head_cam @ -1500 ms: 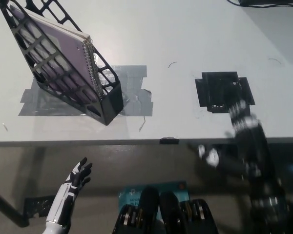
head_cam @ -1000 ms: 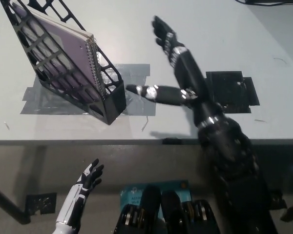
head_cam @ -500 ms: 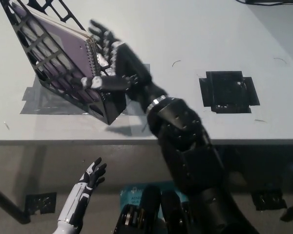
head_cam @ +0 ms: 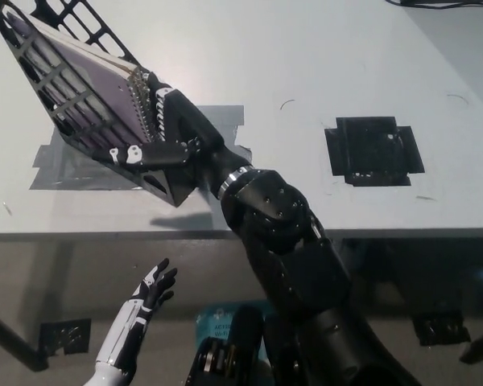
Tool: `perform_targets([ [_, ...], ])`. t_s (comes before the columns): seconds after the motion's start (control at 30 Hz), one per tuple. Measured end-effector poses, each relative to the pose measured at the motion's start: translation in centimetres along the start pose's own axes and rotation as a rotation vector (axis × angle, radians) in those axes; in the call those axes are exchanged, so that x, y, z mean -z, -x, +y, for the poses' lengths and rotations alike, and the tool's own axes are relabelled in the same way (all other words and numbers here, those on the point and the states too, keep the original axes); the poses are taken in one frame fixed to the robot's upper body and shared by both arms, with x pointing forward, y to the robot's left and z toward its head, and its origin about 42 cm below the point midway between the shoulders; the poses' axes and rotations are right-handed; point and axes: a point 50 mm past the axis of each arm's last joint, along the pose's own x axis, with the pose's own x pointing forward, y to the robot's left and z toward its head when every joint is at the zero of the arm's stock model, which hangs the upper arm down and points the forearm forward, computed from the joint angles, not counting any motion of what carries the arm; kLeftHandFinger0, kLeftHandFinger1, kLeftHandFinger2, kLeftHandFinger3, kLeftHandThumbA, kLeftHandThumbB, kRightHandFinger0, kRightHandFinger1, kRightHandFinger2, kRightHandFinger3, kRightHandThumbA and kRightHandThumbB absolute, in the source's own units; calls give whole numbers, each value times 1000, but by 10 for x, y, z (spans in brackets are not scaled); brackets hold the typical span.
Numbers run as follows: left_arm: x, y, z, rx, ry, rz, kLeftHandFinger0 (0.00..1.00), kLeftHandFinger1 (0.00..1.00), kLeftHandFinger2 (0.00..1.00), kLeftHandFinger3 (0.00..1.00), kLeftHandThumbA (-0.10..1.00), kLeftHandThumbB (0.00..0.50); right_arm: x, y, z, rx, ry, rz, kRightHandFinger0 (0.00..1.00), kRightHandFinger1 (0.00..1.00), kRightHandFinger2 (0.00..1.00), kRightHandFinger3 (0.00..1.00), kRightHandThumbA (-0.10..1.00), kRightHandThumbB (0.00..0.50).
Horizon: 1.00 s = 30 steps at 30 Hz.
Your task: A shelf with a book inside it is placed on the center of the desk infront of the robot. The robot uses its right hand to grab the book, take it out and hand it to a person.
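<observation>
My right robot hand is open against the book at the open front of the shelf: the fingers lie across the spiral-bound edge and the thumb reaches along the shelf's lattice side wall below it. My black forearm runs from the shelf's front corner down over the counter edge toward the bottom right.

The book is inside the shelf, its purple cover showing through the lattice openings and its spiral spine at the open end. The shelf is black and tilted, and sits on a patch of grey tape on the counter.

To the right of the shelf, well apart from it, is a square of black tape.

My left robot hand rests below the shelf, under the counter edge, with fingers apart and holding nothing.
</observation>
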Motion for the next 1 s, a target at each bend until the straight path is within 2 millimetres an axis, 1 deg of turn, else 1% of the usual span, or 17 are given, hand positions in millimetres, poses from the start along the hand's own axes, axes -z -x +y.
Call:
perform_targets([
  [0.13,-2,-3,0,2,-4,-7,1000,1000,1000,1000,997,296,2,-7,0,-7,7,27,1000,1000,1000,1000,1000,324],
  [0.17,-2,-3,0,2,-4,-7,1000,1000,1000,1000,991,306,2,-9,-1,-8,8,33,1000,1000,1000,1000,1000,326],
  [0.23,-2,-3,0,2,-4,-6,1000,1000,1000,1000,990,307,4,-14,-2,-9,8,51,1000,1000,1000,1000,1000,337],
  [0.27,-2,-3,0,2,-4,-6,1000,1000,1000,1000,998,313,3,-16,-3,-9,9,55,1000,1000,1000,1000,1000,350],
  [0.3,-2,-3,0,2,-5,-6,1000,1000,1000,1000,986,338,3,-17,-3,-9,9,56,1000,1000,1000,1000,1000,344],
  [0.33,-2,-3,0,2,-7,-6,1000,1000,1000,1000,982,340,1,-22,-4,-9,11,64,1000,1000,1000,1000,1000,344],
  [0.37,-2,-3,0,2,-7,-7,1000,1000,1000,1000,979,334,1,-24,-5,-8,11,70,1000,1000,1000,1000,1000,330],
  [0.43,-2,-3,0,2,-7,-7,1000,1000,1000,1000,992,310,1,-27,-7,-5,11,80,1000,1000,1000,1000,1000,327],
  [0.47,-3,-4,0,3,-8,-8,1000,1000,1000,1000,993,308,-1,-30,-8,-3,10,84,1000,1000,1000,1000,1000,326],
  [0.5,-3,-4,0,3,-9,-9,1000,1000,1000,1000,1000,306,-2,-31,-9,-1,10,85,1000,1000,1000,1000,1000,309],
  [0.53,-3,-5,0,3,-10,-10,1000,1000,1000,1000,1000,306,-2,-32,-10,1,9,87,1000,1000,1000,1000,1000,306],
  [0.57,-4,-5,0,4,-12,-12,1000,1000,1000,1000,1000,310,-2,-33,-11,4,7,87,1000,1000,1000,1000,1000,317],
  [0.73,-6,-9,0,7,-21,-20,1000,1000,1000,1000,1000,311,-2,-38,-14,13,-2,99,1000,1000,1000,1000,1000,338],
  [0.83,-6,-9,0,9,-28,-20,1000,1000,1000,1000,1000,314,-2,-38,-15,15,-6,96,1000,1000,1000,1000,1000,324],
  [0.9,-6,-9,0,9,-30,-18,1000,1000,1000,1000,1000,305,-2,-38,-15,15,-11,96,1000,1000,1000,1000,1000,321],
  [0.93,-6,-9,0,10,-32,-17,1000,1000,1000,1000,1000,316,-1,-38,-15,16,-12,97,1000,1000,1000,1000,1000,337],
  [1.0,-6,-9,0,10,-34,-17,1000,1000,1000,1000,1000,313,0,-38,-15,16,-14,100,1000,1000,1000,1000,1000,343],
])
